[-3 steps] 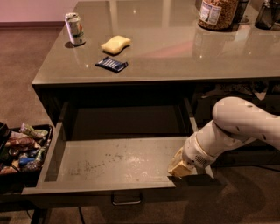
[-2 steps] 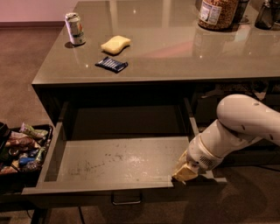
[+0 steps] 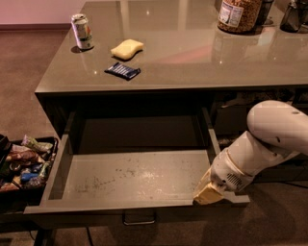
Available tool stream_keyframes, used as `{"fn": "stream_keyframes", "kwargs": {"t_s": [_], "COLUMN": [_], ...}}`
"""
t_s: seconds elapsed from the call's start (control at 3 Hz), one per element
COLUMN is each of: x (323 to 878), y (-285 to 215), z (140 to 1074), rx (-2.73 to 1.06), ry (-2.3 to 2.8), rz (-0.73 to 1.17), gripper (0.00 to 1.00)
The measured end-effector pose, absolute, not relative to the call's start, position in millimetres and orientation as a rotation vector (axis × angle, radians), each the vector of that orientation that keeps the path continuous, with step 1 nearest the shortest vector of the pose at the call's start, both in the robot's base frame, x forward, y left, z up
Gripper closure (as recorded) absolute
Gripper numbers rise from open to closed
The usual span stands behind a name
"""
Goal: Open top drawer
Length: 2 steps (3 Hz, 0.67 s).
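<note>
The top drawer point(image 3: 130, 175) stands pulled far out from under the desk, showing its shallow speckled grey floor. Its small loop handle point(image 3: 139, 218) sits at the centre of the front panel, at the bottom of the view. My gripper point(image 3: 208, 192) is at the drawer's front right corner, over the right wall and well to the right of the handle. The white arm point(image 3: 269, 139) reaches in from the right.
The desk top point(image 3: 192, 53) holds a can point(image 3: 82, 31), a yellow sponge point(image 3: 127, 48), a blue snack packet point(image 3: 122, 70) and a jar point(image 3: 239, 13). A black tray of snacks point(image 3: 24, 161) stands at the left, beside the drawer. Brown carpet lies around.
The arm and gripper have shifted slightly to the right and higher along the drawer's front right corner. The drawer looks the same.
</note>
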State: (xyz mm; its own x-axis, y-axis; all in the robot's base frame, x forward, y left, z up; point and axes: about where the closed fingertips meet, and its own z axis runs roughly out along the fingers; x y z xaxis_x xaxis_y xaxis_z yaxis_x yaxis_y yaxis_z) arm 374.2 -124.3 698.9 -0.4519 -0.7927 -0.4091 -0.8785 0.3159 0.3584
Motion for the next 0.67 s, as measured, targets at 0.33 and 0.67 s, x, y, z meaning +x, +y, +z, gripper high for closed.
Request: {"fn": "stream_keyframes", "kwargs": {"t_s": [0.33,0.67], "x": [370,402], "y": [-117,-107], "z": [703,716], "rx": [-1.467,-1.268], "ry": [2.294,2.091], "rz": [0.824,0.787], "gripper": [1.00,1.00]}}
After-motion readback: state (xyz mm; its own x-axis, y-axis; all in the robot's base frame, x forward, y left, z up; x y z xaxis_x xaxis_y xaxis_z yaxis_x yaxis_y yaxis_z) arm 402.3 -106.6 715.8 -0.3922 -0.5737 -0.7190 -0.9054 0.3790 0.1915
